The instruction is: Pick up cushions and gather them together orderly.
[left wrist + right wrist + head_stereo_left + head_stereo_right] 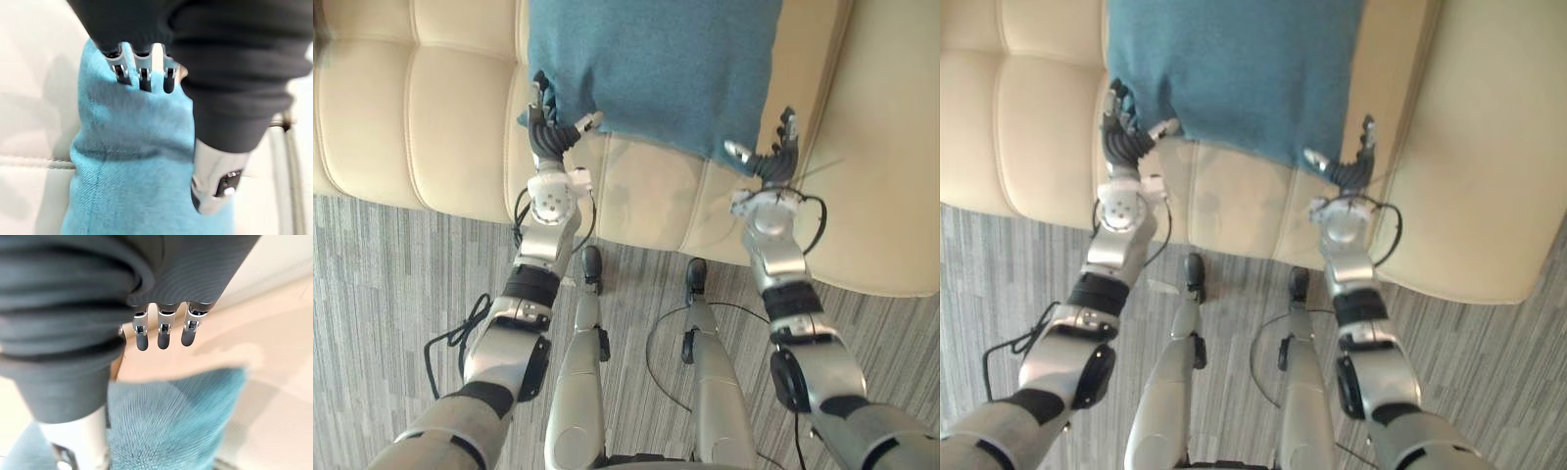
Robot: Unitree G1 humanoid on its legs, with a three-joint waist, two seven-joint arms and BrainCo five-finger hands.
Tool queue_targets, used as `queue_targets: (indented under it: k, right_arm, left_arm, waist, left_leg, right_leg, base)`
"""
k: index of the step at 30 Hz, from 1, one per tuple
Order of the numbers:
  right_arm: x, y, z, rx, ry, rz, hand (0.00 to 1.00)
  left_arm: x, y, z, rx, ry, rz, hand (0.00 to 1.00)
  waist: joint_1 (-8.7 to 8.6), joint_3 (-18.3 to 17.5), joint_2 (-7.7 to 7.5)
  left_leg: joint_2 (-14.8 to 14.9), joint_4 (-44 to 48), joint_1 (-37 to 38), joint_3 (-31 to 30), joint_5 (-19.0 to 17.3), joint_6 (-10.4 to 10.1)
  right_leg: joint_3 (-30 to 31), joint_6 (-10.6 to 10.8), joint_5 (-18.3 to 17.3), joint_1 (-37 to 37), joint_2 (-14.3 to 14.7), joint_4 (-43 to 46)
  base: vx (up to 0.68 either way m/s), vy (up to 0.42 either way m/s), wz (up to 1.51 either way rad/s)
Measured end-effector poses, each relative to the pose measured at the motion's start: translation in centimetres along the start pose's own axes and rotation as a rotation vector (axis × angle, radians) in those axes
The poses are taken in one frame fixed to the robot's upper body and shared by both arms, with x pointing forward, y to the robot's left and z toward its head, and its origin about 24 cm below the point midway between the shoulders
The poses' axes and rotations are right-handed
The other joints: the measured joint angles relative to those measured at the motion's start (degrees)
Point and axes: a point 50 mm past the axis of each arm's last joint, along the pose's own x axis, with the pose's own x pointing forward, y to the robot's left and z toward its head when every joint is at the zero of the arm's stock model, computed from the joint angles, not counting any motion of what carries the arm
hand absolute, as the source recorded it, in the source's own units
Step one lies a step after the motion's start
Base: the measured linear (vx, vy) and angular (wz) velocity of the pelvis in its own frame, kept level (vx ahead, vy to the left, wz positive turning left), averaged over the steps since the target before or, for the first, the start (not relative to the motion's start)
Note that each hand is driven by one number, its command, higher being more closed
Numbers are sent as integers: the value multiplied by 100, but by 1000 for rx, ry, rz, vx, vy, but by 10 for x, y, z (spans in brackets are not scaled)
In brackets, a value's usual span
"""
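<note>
A teal cushion (656, 69) lies flat on the cream sofa (431, 117) straight ahead. My left hand (553, 137) is at the cushion's near left corner. Its fingers (142, 78) rest on the teal cloth and its thumb (215, 186) lies along the near edge, none of them curled round it. My right hand (773, 162) is at the near right corner, open. The fingers (164, 335) stand straight over the bare sofa seat beside the cushion (176, 421), and the thumb (739, 150) reaches onto the corner.
The sofa's front edge runs across just behind both wrists, with grey striped carpet (391, 284) below it. A wide cream armrest lies right of the cushion, and tufted seat panels lie to its left.
</note>
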Motion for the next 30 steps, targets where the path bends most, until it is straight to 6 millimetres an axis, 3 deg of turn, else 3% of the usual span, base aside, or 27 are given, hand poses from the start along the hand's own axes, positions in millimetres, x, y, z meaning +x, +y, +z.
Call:
queue_targets:
  k: [1, 5, 7, 8, 10, 11, 13, 14, 16, 19, 23, 30]
  right_arm:
    - [-6, -2, -6, -1, 13, 5, 0]
    - [-59, -16, -60, -18, 194, 43, 0]
    - [-91, -23, -87, -28, 307, 76, 0]
    - [-95, -24, -91, -30, 325, 80, 0]
    - [-128, -33, -116, -41, 448, 116, 0]
    - [-137, -34, -122, -44, 483, 126, 0]
    - [-175, -41, -152, -59, 652, 156, 0]
    - [-183, -42, -157, -59, 686, 157, 0]
    - [-215, -48, -180, -59, 846, 146, 0]
    - [-245, -58, -197, -69, 989, 126, 0]
    - [-280, -72, -213, -72, 1153, 91, 0]
    - [-307, -88, -222, -52, 1288, 21, 0]
  left_arm:
    - [-6, 3, -6, 2, 15, 3, 0]
    - [-65, 26, -63, -29, 223, 26, 0]
    - [-104, 40, -95, -40, 370, 55, 0]
    - [-111, 43, -100, -42, 392, 62, 0]
    - [-154, 58, -125, -43, 540, 89, 0]
    - [-165, 63, -131, -33, 581, 91, 0]
    - [-209, 81, -156, 16, 752, 111, 0]
    - [-217, 83, -160, 32, 785, 107, 0]
    - [-254, 98, -179, 88, 957, 122, 0]
    - [-292, 106, -193, 128, 1124, 141, 0]
    - [-328, 115, -200, 145, 1279, 173, 0]
    - [-350, 130, -201, 201, 1367, 187, 0]
  waist:
    - [-4, -6, -12]
    - [15, -201, -125]
    - [21, -464, -205]
    - [21, -513, -213]
    - [47, -701, -253]
    - [46, -819, -250]
    - [54, -1311, -253]
    - [51, -1389, -250]
    - [56, -1693, -236]
    - [55, -1979, -175]
    - [48, -2237, -106]
    - [24, -2340, -135]
  left_leg:
    - [13, 0, 88, 1, -20, -22]
    - [54, 1, 704, -52, -151, -70]
    - [52, 2, 934, -66, -213, -67]
    - [49, 1, 977, -63, -227, -71]
    - [39, 2, 1449, -50, -366, -71]
    - [34, 6, 1521, -53, -417, -50]
    - [30, 14, 1817, -55, -514, -85]
    - [31, 23, 1888, -56, -540, -75]
    - [33, 103, 2201, -51, -707, -78]
    - [35, 95, 2463, -49, -822, -90]
    - [38, 4, 2756, -45, -865, -100]
    - [20, 3, 3025, -84, -973, -161]
  right_leg:
    - [-7, -2, -29, 91, 9, 6]
    - [-112, -76, -352, 625, 46, 272]
    - [-140, -75, -477, 821, 46, 361]
    - [-141, -83, -501, 854, 46, 375]
    - [-153, -78, -638, 1331, 34, 377]
    - [-168, -85, -679, 1406, 28, 381]
    - [-218, -92, -773, 1743, 25, 324]
    - [-229, -92, -786, 1834, 25, 300]
    - [-259, -107, -884, 2199, 19, 227]
    - [-292, -104, -973, 2488, 18, 106]
    - [-352, -98, -974, 2834, 19, -81]
    - [-412, -72, -902, 3264, 9, -364]
  base:
    - [21, -41, 0]
    - [50, -58, 9]
    - [60, -58, 8]
    - [72, -51, 5]
    - [94, -36, 5]
    - [102, -21, 7]
    - [117, -17, 8]
    - [131, -20, 6]
    - [90, -13, 4]
    - [36, 6, 2]
    - [55, 6, 1]
    - [57, -1, 4]
